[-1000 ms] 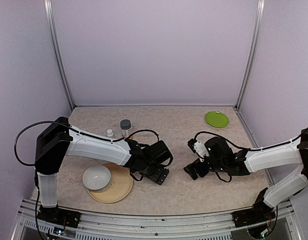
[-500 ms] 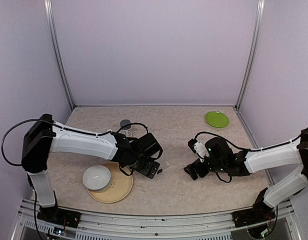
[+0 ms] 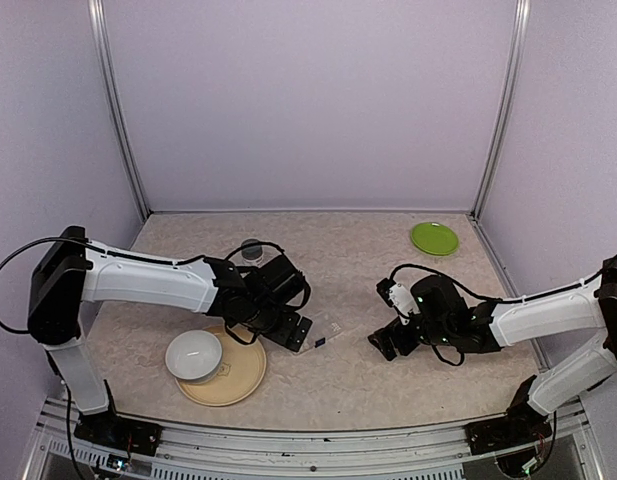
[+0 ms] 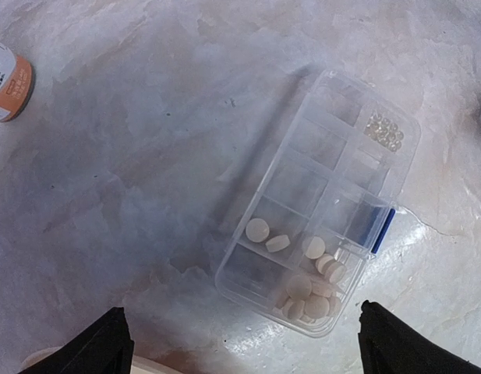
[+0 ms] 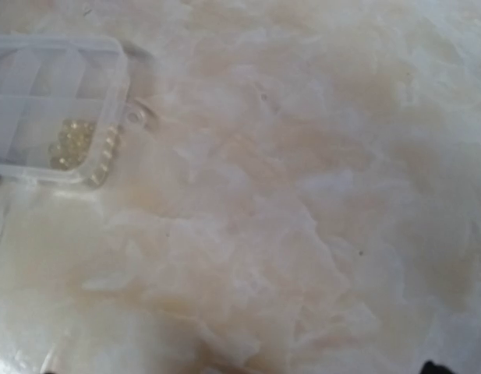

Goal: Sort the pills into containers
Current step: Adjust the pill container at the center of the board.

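The marbled beige counter (image 3: 358, 250) fills the lower half of the top view. The left arm (image 3: 148, 285) stretches from the left edge toward the middle. Its pincer (image 3: 291, 332) hangs above the counter with its fingers wide apart and nothing between them; in its wrist view the two dark fingertips (image 4: 107, 339) sit in the bottom corners. The right arm (image 3: 543, 312) reaches in from the right edge. Its pincer (image 3: 386, 345) is low over the counter right of centre, also apart and empty.

A tan plate (image 3: 243, 380) lies in the lower left of the top view, with a white bowl (image 3: 194, 355) resting on its left side. A green plate (image 3: 434, 238) sits in the upper right, well apart from both arms.

The clear pill box (image 4: 318, 195) lies flat on the counter between the two pincers, just right of the left one. In the left wrist view it runs diagonally through the right half, with a blue latch (image 4: 383, 230) on its right edge. An orange-labelled bottle (image 4: 8, 89) shows at the upper left edge of that view.

The pills are inside the box's compartments. Round white tablets (image 4: 306, 284) fill several compartments at its lower end, and tiny clear beads (image 4: 384, 131) occupy the upper right corner compartment. The right wrist view shows that beaded corner at its upper left.
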Controlling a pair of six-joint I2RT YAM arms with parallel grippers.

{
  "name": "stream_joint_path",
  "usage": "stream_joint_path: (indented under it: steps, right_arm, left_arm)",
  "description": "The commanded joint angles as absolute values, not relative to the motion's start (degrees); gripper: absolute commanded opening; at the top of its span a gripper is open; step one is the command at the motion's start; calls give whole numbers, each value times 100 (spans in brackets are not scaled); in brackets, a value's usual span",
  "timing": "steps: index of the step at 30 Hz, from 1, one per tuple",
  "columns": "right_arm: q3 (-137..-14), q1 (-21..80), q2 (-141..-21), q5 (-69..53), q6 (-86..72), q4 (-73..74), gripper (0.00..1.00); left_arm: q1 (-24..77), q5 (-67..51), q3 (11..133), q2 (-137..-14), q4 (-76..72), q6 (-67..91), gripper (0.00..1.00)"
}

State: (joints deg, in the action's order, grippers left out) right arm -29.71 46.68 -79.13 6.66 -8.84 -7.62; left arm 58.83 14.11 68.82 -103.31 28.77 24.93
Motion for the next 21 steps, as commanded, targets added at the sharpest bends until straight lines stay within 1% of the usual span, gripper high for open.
stream_joint_path:
  steps: [1, 7, 21]
  right_arm:
    - [-2979, 4614, -7919, 664, -874, -879, 100]
    - [-2979, 4614, -7928, 628, -901, -884, 100]
    - [-3048, 4610, -7900, 661, -840, -789, 100]
  left_arm:
    - [5966, 1433, 6955, -10562, 3034, 2353, 98]
    - [5977, 1946, 7030, -10719, 3319, 2404, 95]
    - [6063, 1558, 7006, -10960, 3365, 2251, 88]
